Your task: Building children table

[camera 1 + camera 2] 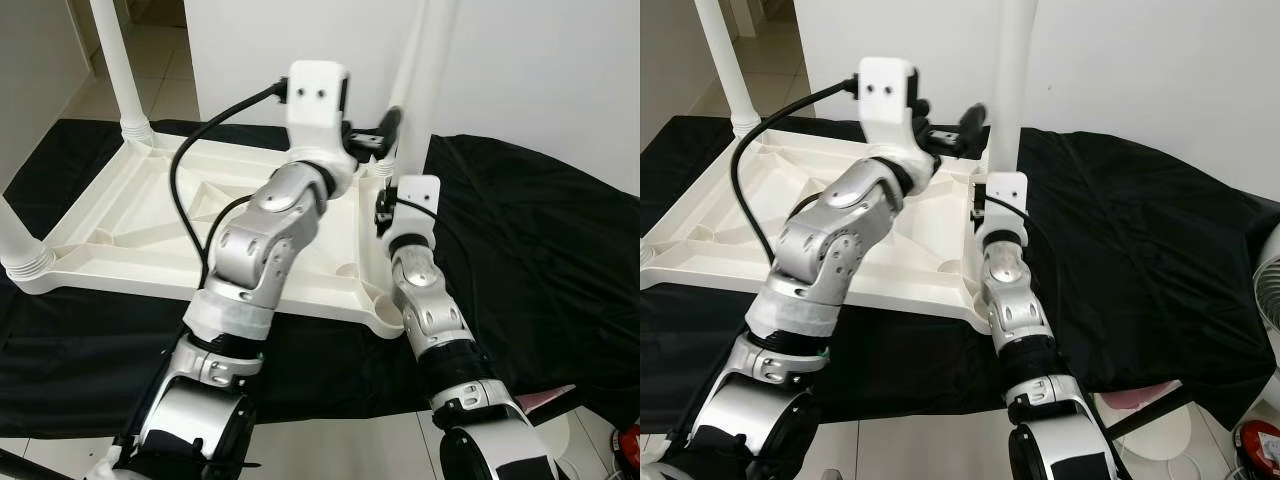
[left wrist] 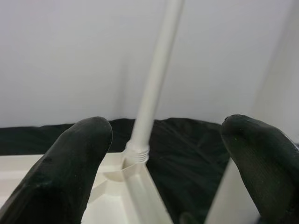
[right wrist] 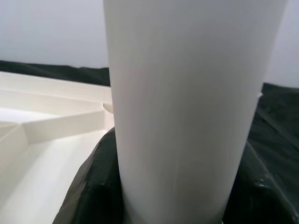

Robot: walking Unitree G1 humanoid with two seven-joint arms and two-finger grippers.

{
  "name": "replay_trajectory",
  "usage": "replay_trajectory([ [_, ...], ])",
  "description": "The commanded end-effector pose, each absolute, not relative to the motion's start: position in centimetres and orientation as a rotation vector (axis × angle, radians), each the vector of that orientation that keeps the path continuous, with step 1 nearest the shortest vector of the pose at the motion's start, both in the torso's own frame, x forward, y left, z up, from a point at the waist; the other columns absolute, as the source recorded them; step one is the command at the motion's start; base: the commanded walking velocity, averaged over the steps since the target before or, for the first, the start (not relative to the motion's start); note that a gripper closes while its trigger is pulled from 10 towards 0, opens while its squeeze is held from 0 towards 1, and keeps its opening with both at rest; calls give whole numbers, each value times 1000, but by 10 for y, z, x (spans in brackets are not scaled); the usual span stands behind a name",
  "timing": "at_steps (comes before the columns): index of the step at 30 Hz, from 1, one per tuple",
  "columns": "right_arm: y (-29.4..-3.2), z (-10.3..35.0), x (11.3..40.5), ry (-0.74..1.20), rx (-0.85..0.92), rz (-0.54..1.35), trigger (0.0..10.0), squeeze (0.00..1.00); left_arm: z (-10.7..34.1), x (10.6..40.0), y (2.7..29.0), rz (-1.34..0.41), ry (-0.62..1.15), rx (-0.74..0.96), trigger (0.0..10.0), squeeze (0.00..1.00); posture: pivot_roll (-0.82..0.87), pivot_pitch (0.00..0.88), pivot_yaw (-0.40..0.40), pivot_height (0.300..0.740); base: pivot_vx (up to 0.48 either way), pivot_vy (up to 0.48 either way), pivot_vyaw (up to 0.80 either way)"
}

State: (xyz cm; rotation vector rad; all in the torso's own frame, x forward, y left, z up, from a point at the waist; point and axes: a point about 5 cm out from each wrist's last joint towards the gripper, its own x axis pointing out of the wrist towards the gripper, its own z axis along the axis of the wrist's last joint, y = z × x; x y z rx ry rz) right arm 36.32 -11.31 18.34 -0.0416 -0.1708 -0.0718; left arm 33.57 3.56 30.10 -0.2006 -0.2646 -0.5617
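Two silver arms reached over an upside-down white moulded-plastic children's table top, ribbed underside up, lying on a black wrinkled cloth spread on a work table above a pale tiled floor. Three smooth white round plastic legs stood upright in corner sockets: one at the far left corner, one at the near left corner, one at the far right corner. Threaded collar visible at the leg bases. Near right corner socket sat open, no leg in it. Right gripper was clenched around a fourth, loose leg low down; black rubbery fingers wrapped both sides of the white tube. Left gripper was just beside the same leg, higher up, jaws spread apart, matte black fingertips not touching anything. Black cable looped from the left wrist camera housing. Plain white wall stood behind.
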Motion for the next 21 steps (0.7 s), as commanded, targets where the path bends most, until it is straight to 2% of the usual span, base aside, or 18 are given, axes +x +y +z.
replay_trajectory([
  [1,-119,187,362,-192,-39,-80,10000,0,300,333,36,-604,-284,-182,10000,0,77,40,-82,740,0,0,0],
  [5,-123,184,359,-188,-51,-81,10000,0,293,333,42,-585,-280,-173,10000,0,72,37,-84,740,0,0,0],
  [13,-120,178,336,-280,-104,81,10000,0,270,331,50,-542,-278,-108,10000,0,73,31,-90,740,0,0,0],
  [21,-127,170,322,-285,-91,111,10000,0,255,323,51,-592,-300,-29,10000,0,68,28,-83,740,0,0,0],
])
